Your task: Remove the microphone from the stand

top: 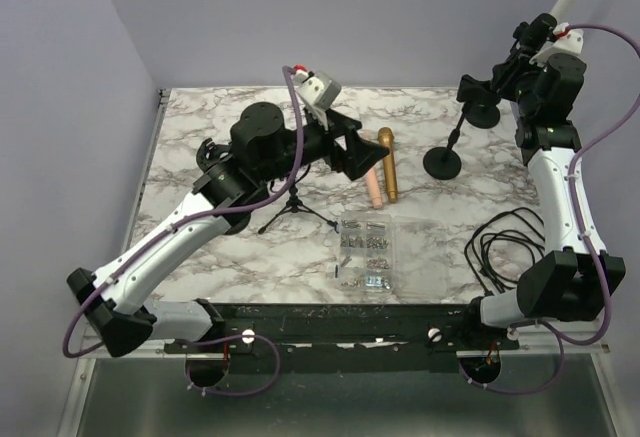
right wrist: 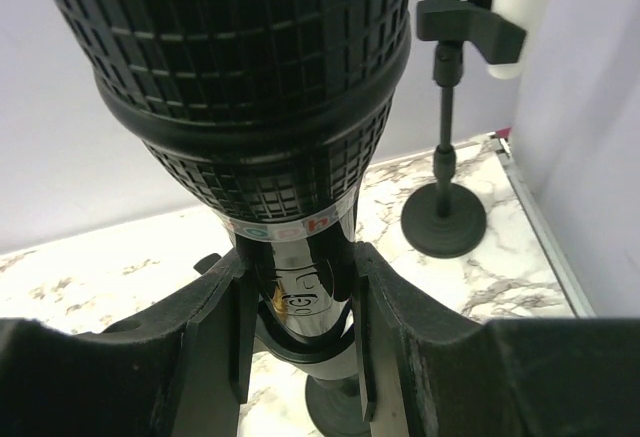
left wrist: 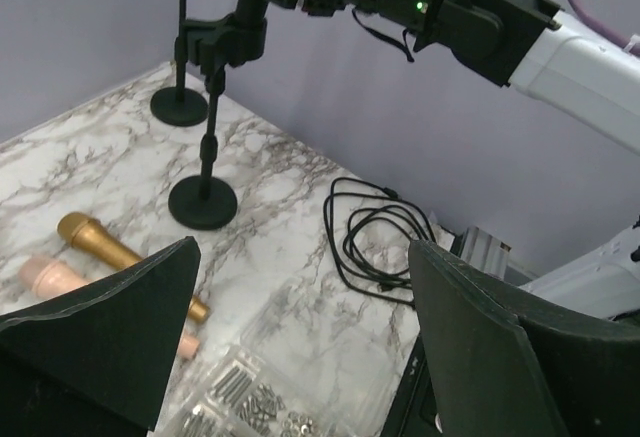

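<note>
Clamping the black microphone [right wrist: 250,77] just under its mesh head, the right gripper [right wrist: 300,342] has both fingers [right wrist: 215,357] pressed against the handle. In the right wrist view the long axis runs from head at 12 o'clock to stand [left wrist: 203,204] at 6 o'clock, so the pull should follow that line. The left gripper [left wrist: 302,257], jaws spread and empty, hangs well apart toward 9 o'clock.

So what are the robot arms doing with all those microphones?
The right gripper is pinched shut around a black microphone, which looks like it is sitting in the clip of its stand, not lifted out yet. The left gripper is open and holds nothing. It hovers over the table near a gold microphone and a pink microphone lying flat.
</note>
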You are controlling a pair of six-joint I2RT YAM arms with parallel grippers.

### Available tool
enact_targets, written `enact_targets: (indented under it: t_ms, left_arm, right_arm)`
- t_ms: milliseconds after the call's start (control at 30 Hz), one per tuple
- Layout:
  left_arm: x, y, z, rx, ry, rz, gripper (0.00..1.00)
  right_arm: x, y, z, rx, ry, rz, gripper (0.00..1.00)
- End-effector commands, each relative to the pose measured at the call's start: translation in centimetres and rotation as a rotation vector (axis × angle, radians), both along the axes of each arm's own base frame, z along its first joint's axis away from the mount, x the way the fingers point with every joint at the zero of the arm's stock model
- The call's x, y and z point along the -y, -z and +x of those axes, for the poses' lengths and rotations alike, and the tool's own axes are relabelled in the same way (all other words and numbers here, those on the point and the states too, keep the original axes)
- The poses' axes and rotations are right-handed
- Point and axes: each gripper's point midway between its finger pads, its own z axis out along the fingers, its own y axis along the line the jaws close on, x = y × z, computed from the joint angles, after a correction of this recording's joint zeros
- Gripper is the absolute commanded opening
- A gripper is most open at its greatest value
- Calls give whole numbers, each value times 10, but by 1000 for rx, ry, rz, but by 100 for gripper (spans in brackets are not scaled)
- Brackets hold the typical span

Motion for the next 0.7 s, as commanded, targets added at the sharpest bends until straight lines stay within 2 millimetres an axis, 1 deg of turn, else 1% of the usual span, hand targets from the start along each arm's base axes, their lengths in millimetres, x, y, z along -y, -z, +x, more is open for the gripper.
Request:
enact_targets:
  t_ms: [0, 33, 67, 200, 300, 400, 433, 533, 667]
  left_arm:
    - [36, -17, 13, 53, 81, 1, 89]
    - [44, -20, 17, 66, 96, 4, 89]
    - [54, -14, 24, 70, 108, 16, 89]
    - [85, -11, 49, 162, 132, 24, 89]
    - [109, -15, 60, 271, 191, 9, 89]
    - [133, -15, 67, 377, 271, 38, 88]
    - [141, -9, 74, 392, 284, 52, 88]
    - [157, -1, 92, 433, 317, 60, 88]
    - [172, 9, 115, 472, 336, 57, 88]
  right_arm:
    - [-26, -8, -8, -13, -138, 35, 1]
    - [-26, -6, -8, -21, -140, 29, 1]
    - [-26, -3, -8, -29, -142, 20, 1]
    - [-27, 6, -7, -56, -163, -12, 1]
    - [-31, 14, -7, -74, -194, -21, 1]
    - [-32, 20, -6, -86, -197, -16, 1]
    - [-33, 21, -6, -87, -203, -13, 1]
    - [-35, 20, -7, -80, -213, -12, 1]
    - [-36, 19, -9, -68, -222, -31, 1]
